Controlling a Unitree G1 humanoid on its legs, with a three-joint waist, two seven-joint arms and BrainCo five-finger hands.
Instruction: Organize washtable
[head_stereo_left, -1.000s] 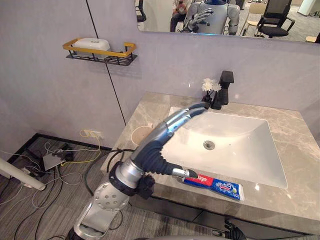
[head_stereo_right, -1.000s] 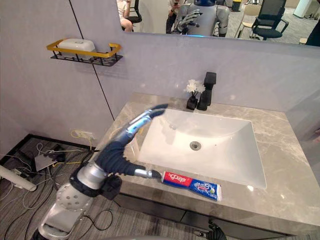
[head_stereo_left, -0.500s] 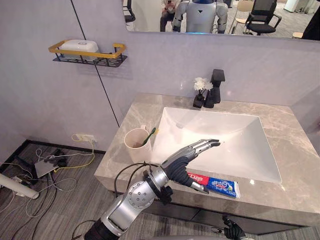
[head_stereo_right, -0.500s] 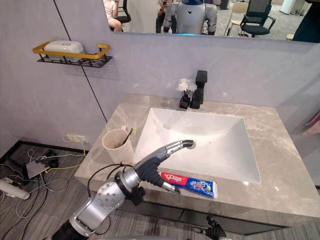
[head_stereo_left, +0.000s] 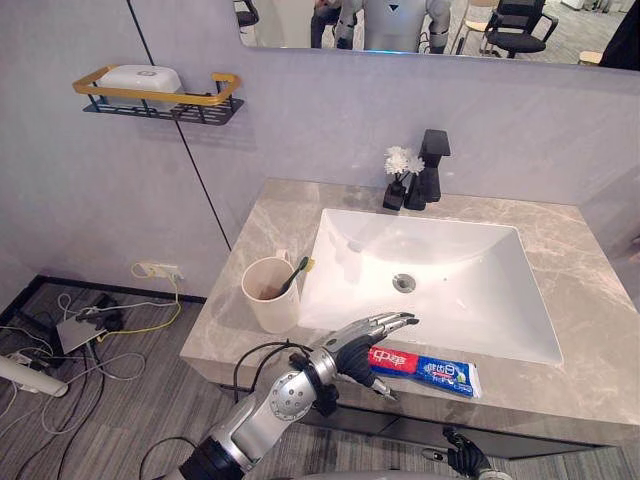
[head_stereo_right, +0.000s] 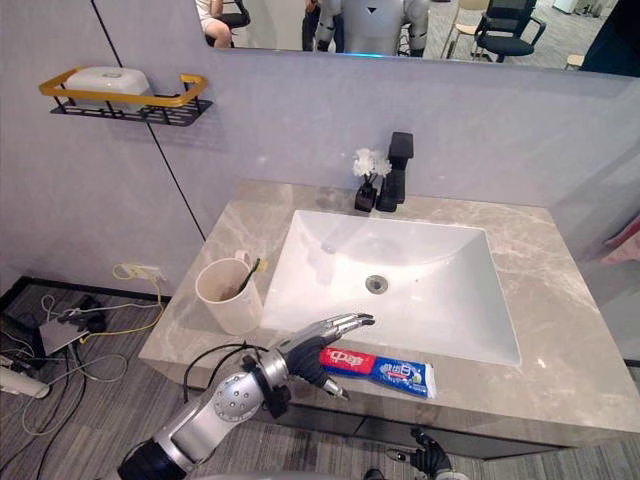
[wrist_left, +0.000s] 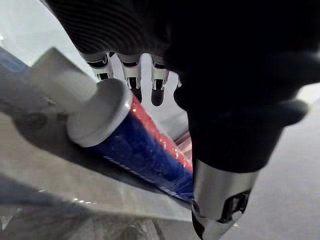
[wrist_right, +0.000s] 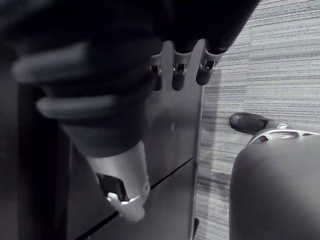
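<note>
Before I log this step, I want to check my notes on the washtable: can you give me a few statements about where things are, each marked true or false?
The toothpaste lies on the counter in front of the sink. True.
The toothbrush lies in the sink. False: it stands in the cup left of the sink.
The left hand is open over the toothpaste's cap. True.
The wall shelf is empty. False: a white box sits on it.
</note>
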